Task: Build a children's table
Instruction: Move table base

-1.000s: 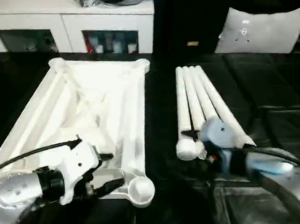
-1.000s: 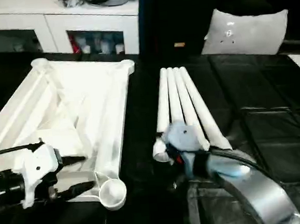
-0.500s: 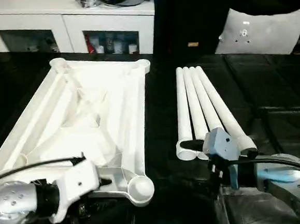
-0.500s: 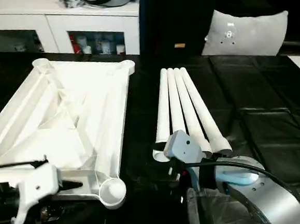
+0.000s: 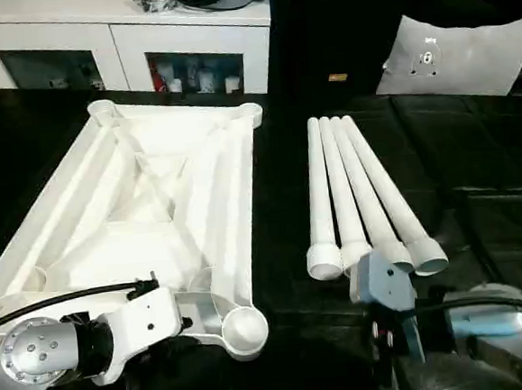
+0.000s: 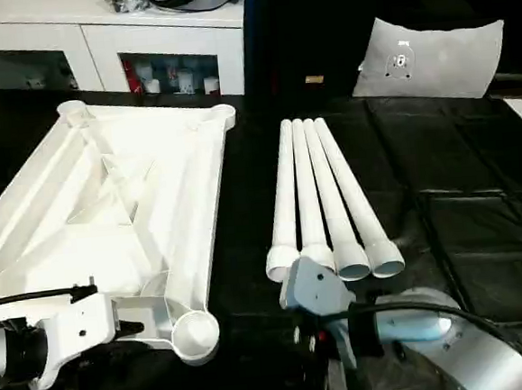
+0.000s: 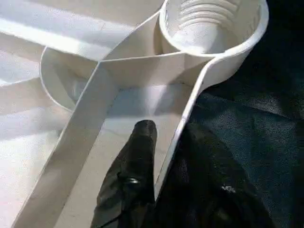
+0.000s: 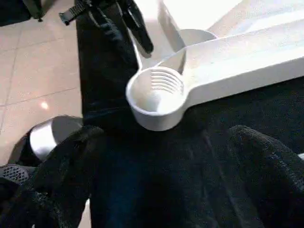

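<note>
Black padded surface carries the upside-down tabletop (image 5: 163, 212) beside four legs (image 5: 356, 196), left end effector (image 7: 156, 164) pinching its thin near-corner rim wall, right end effector (image 8: 161, 156) spread wide; stiff, light, slippery plastic, best gripped by ribs

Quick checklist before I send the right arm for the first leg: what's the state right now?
1. Table top lying underside up: ok.
2. Near corner socket empty, threads visible: ok.
3. Left gripper clamped across the rim wall beside that socket: ok, as far as it shows.
4. Right gripper open and empty: ok.
5. Four legs lying side by side, wide ends toward the robot: ok.
6. A leg in hand: not ok, none picked up yet.
</note>
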You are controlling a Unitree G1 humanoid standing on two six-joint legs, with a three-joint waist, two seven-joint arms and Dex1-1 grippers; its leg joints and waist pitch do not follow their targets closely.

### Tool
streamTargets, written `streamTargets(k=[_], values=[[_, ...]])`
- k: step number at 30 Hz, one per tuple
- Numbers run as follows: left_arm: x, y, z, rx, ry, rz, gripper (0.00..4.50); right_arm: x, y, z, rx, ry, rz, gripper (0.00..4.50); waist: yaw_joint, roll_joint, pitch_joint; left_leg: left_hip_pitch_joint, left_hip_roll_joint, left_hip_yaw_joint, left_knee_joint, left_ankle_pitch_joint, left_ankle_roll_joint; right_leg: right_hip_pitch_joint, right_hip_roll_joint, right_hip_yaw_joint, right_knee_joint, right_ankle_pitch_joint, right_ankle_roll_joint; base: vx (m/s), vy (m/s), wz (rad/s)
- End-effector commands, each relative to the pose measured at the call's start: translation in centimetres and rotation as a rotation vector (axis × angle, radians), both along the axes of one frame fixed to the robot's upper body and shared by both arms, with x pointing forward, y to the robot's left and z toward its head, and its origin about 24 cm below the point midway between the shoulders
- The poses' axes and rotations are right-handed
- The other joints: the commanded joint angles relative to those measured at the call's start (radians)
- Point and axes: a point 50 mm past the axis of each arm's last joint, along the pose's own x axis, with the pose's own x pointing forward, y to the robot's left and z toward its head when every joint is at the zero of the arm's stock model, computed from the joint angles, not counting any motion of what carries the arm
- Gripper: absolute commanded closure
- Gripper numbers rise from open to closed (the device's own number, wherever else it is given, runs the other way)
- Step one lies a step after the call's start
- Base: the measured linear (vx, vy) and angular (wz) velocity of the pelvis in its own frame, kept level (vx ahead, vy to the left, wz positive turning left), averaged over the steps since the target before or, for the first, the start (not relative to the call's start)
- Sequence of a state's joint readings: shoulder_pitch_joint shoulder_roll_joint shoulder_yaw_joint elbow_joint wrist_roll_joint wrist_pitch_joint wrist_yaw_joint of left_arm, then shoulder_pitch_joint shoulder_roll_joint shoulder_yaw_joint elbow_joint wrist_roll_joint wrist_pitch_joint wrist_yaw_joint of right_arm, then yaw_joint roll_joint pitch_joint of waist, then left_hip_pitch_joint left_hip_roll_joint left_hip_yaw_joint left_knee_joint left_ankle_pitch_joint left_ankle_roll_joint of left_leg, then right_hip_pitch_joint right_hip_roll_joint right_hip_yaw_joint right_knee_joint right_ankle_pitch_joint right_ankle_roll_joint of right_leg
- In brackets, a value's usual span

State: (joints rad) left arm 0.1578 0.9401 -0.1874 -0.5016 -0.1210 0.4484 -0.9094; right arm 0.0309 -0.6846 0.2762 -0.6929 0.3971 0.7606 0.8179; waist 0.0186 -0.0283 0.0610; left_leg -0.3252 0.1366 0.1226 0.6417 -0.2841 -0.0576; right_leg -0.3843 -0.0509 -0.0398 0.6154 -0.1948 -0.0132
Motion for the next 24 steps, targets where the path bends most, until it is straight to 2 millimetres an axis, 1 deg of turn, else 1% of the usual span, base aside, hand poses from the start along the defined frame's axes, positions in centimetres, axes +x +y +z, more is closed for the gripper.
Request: streamTargets(k=[1, 3, 5, 6, 9, 10, 11, 12, 13, 14, 15, 17, 18, 19, 20, 21, 24], values=[[0.3, 0.1, -0.2, -0.009, -0.002, 0.031, 3.77, -0.1, 0.0, 0.2, -0.011, -0.001, 0.010, 0.00, 0.001, 0.020, -0.036, -0.017, 0.082, -0.028, -0.107, -0.141, 0.014, 0.040, -0.092, 0.060, -0.070, -0.270, -0.200, 0.000, 0.000, 0.00], [0.8, 0.1, -0.2, -0.025, -0.021, 0.050, 3.88, 0.0, -0.1, 0.2, -0.015, -0.009, -0.003, 0.00, -0.001, 0.024, -0.037, -0.018, 0.081, -0.028, -0.105, -0.128, 0.013, 0.042, -0.091, 0.060, -0.067, -0.243, -0.207, 0.000, 0.000, 0.00], [0.9, 0.1, -0.2, -0.021, -0.026, 0.053, 4.00, 0.0, -0.1, 0.2, -0.016, -0.011, -0.007, 0.00, -0.003, 0.023, -0.038, -0.020, 0.080, -0.028, -0.104, -0.113, 0.016, 0.044, -0.092, 0.060, -0.066, -0.227, -0.213, 0.000, 0.000, 0.00], [1.2, 0.2, -0.3, -0.021, -0.038, 0.069, 4.00, 0.1, -0.1, 0.2, -0.017, -0.015, -0.011, 0.00, -0.003, 0.024, -0.039, -0.020, 0.080, -0.028, -0.103, -0.108, 0.016, 0.045, -0.092, 0.060, -0.065, -0.220, -0.214, 0.000, 0.000, 0.00], [1.9, 0.2, -0.4, -0.028, -0.070, 0.106, 4.14, 0.4, -0.1, 0.2, -0.019, -0.028, -0.023, 0.00, -0.009, 0.021, -0.039, -0.020, 0.080, -0.028, -0.102, -0.104, 0.022, 0.047, -0.093, 0.059, -0.066, -0.225, -0.219, 0.000, 0.000, 0.00], [1.9, 0.2, -0.4, -0.028, -0.070, 0.106, 4.17, 0.4, -0.1, 0.2, -0.019, -0.028, -0.023, 0.00, -0.010, 0.021, -0.039, -0.020, 0.080, -0.027, -0.102, -0.100, 0.022, 0.046, -0.092, 0.060, -0.065, -0.222, -0.220, 0.000, 0.000, 0.00], [2.5, 0.3, -0.4, -0.033, -0.099, 0.128, 4.22, 0.7, -0.1, 0.3, -0.019, -0.042, -0.036, 0.00, -0.011, 0.020, -0.039, -0.020, 0.080, -0.027, -0.101, -0.100, 0.022, 0.046, -0.092, 0.059, -0.066, -0.225, -0.221, 0.000, 0.000, 0.00], [3.0, 0.2, -0.4, -0.042, -0.127, 0.147, 4.30, 0.9, -0.1, 0.4, -0.017, -0.054, -0.045, 0.00, -0.011, 0.021, -0.039, -0.019, 0.078, -0.026, -0.101, -0.097, 0.022, 0.045, -0.091, 0.059, -0.067, -0.229, -0.221, 0.000, 0.000, 0.00], [3.3, 0.2, -0.4, -0.051, -0.142, 0.146, 4.30, 1.1, -0.1, 0.4, -0.017, -0.061, -0.049, 0.00, -0.011, 0.022, -0.039, -0.019, 0.078, -0.027, -0.101, -0.100, 0.021, 0.045, -0.091, 0.059, -0.067, -0.234, -0.220, 0.000, 0.000, 0.00], [3.5, 0.1, -0.4, -0.057, -0.152, 0.145, 4.33, 1.2, -0.1, 0.4, -0.017, -0.066, -0.051, 0.00, -0.011, 0.018, -0.040, -0.020, 0.078, -0.026, -0.101, -0.099, 0.021, 0.047, -0.091, 0.059, -0.068, -0.237, -0.215, 0.000, 0.000, 0.00], [3.7, 0.0, -0.4, -0.061, -0.157, 0.141, 4.38, 1.3, -0.2, 0.4, -0.017, -0.072, -0.054, 0.00, -0.011, 0.020, -0.042, -0.019, 0.078, -0.026, -0.099, -0.089, 0.023, 0.046, -0.091, 0.059, -0.067, -0.224, -0.216, 0.000, 0.000, 0.00], [4.4, -0.2, -0.4, -0.074, -0.175, 0.124, 4.43, 1.7, -0.2, 0.5, -0.018, -0.090, -0.069, 0.00, -0.010, 0.013, -0.043, -0.020, 0.077, -0.025, -0.098, -0.068, 0.031, 0.047, -0.092, 0.061, -0.067, -0.211, -0.218, 0.000, 0.000, 0.00], [4.8, -0.3, -0.5, -0.077, -0.187, 0.120, 4.47, 1.9, -0.2, 0.6, -0.018, -0.102, -0.077, 0.00, -0.009, 0.016, -0.045, -0.019, 0.078, -0.024, -0.096, -0.053, 0.029, 0.048, -0.093, 0.060, -0.063, -0.195, -0.224, 0.000, 0.000, 0.00], [5.1, -0.3, -0.5, -0.074, -0.195, 0.117, 4.49, 2.1, -0.2, 0.6, -0.019, -0.111, -0.084, 0.00, -0.008, 0.016, -0.044, -0.019, 0.077, -0.024, -0.097, -0.051, 0.032, 0.046, -0.091, 0.059, -0.066, -0.196, -0.222, 0.000, 0.000, 0.00], [5.4, -0.2, -0.5, -0.066, -0.204, 0.107, 4.49, 2.3, -0.1, 0.7, -0.019, -0.119, -0.097, 0.00, -0.007, 0.016, -0.046, -0.018, 0.078, -0.024, -0.097, -0.044, 0.031, 0.047, -0.091, 0.059, -0.063, -0.185, -0.222, 0.000, 0.000, 0.00], [5.7, -0.2, -0.5, -0.063, -0.212, 0.101, 4.49, 2.5, -0.2, 0.7, -0.018, -0.126, -0.110, 0.00, -0.007, 0.013, -0.046, -0.017, 0.079, -0.024, -0.097, -0.042, 0.028, 0.047, -0.091, 0.058, -0.061, -0.178, -0.224, 0.000, 0.000, 0.00], [6.6, 0.0, -0.5, -0.061, -0.230, 0.082, 4.49, 3.5, -0.1, 0.7, -0.021, -0.153, -0.175, 0.00, -0.004, 0.017, -0.046, -0.015, 0.078, -0.021, -0.097, -0.040, 0.022, 0.044, -0.092, 0.058, -0.062, -0.174, -0.230, 0.000, 0.000, 0.00]])
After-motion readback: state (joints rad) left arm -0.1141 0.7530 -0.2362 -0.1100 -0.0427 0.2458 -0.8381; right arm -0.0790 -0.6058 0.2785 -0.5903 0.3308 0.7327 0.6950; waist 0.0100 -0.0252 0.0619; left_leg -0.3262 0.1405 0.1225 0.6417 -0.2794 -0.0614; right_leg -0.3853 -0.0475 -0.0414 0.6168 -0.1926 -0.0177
